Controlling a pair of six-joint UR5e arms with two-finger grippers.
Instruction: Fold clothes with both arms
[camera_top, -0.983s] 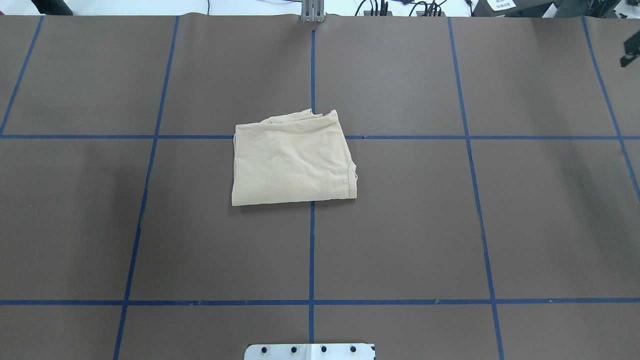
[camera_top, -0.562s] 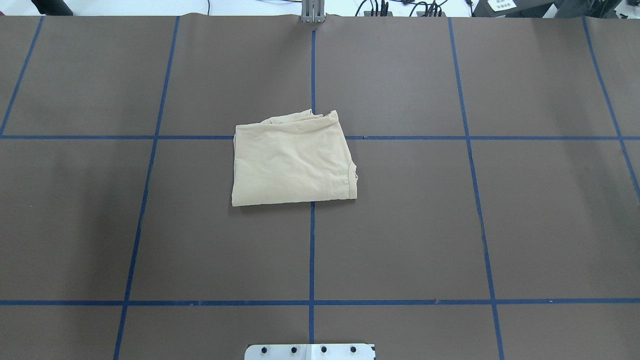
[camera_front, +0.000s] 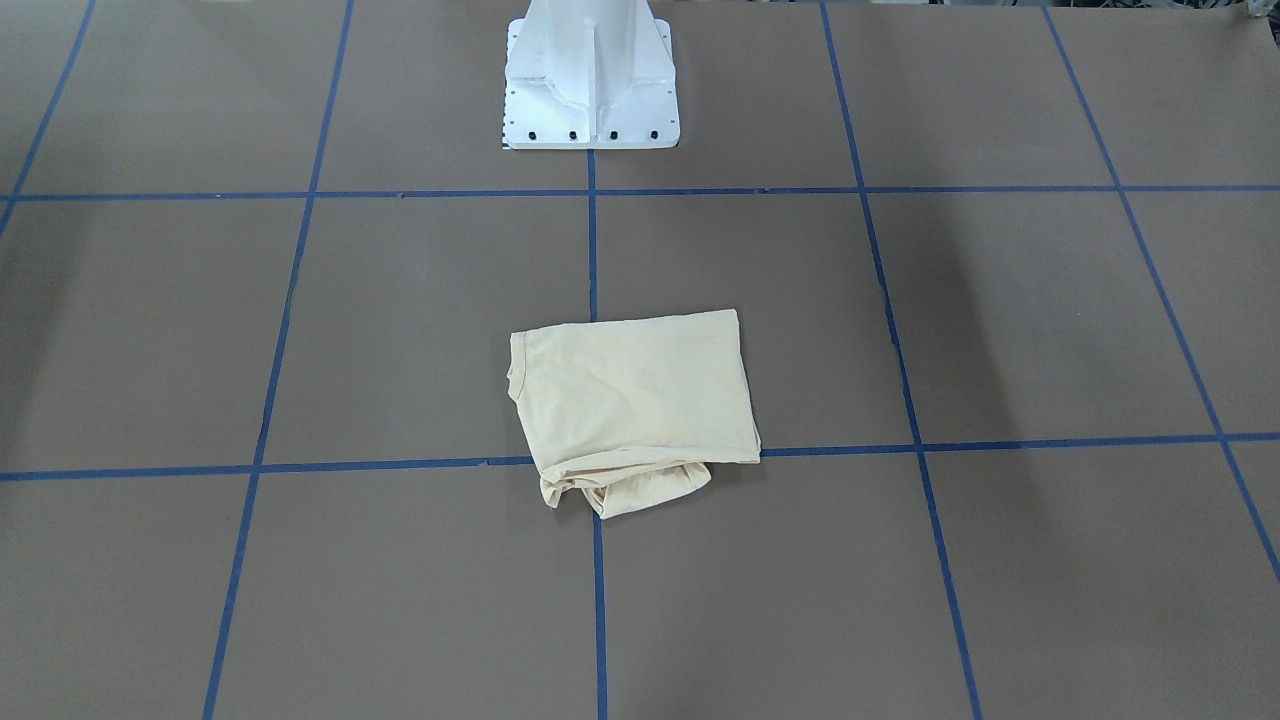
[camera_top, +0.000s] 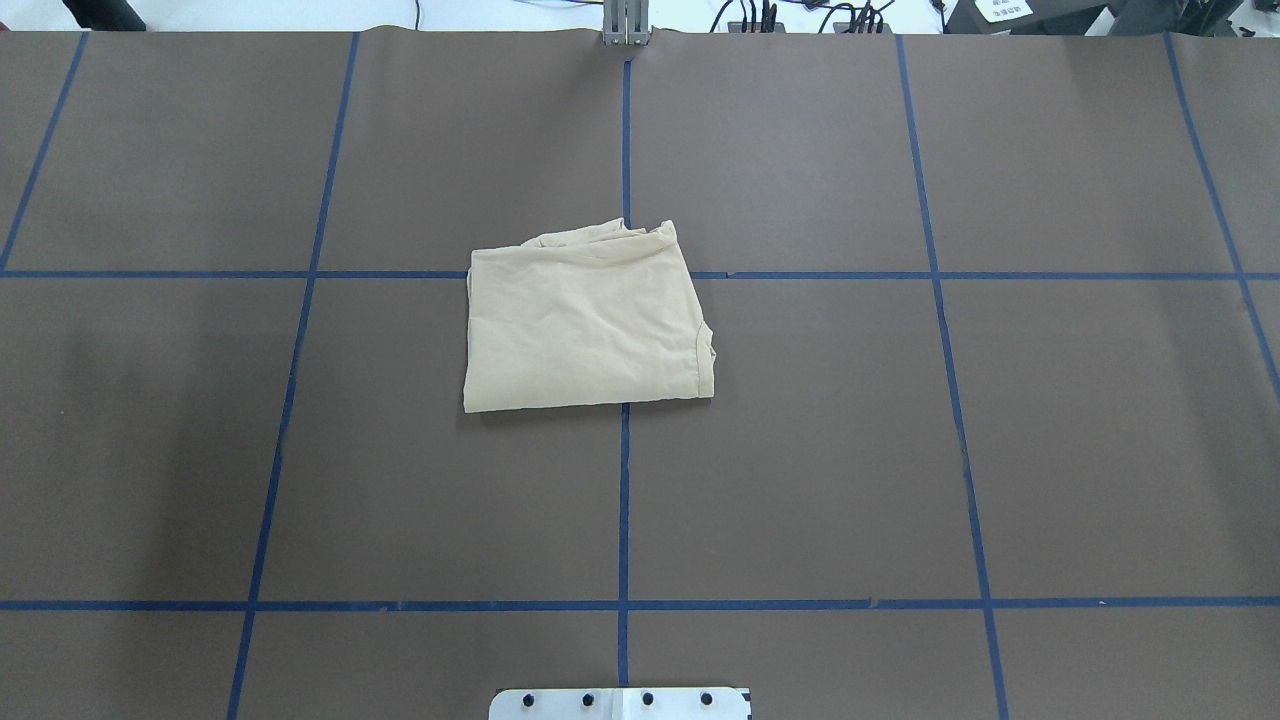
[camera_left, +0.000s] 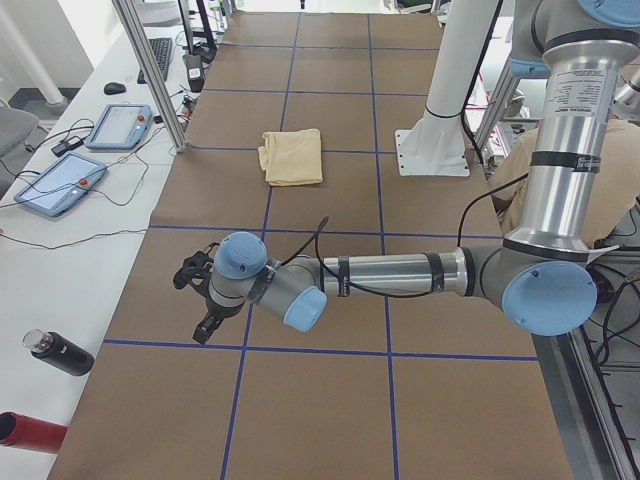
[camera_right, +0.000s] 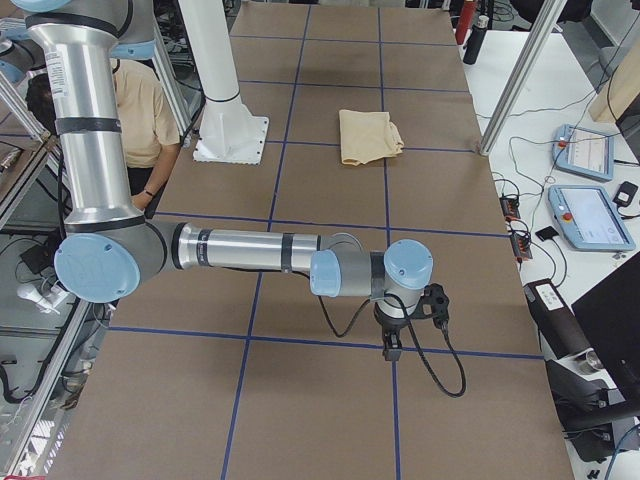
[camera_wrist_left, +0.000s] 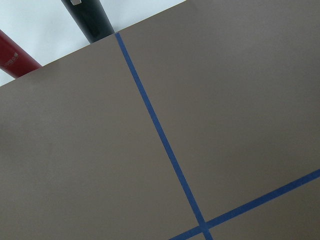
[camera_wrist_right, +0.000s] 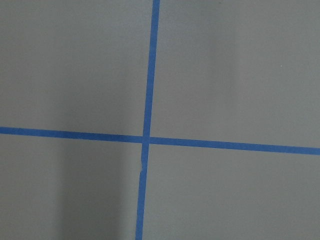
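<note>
The clothes are one pale cream-yellow shirt, folded into a rough rectangle at the table's middle. A bunched edge lies on its far side from the robot, toward the operators. The shirt also shows small in both side views. Both arms are stretched out well above the table ends, far from the shirt. The left gripper and the right gripper show only in the side views, and both are open. The right wrist view shows only brown mat and blue tape; the left one also shows a red tube and a black bottle past the mat's edge.
The white pedestal base stands at the robot's edge of the brown mat with blue tape lines. Tablets and a black bottle lie past the operators' edge. A seated person is behind the base.
A black part of the right arm at the overhead view's upper right edge has gone out of view. The shirt has not moved.
</note>
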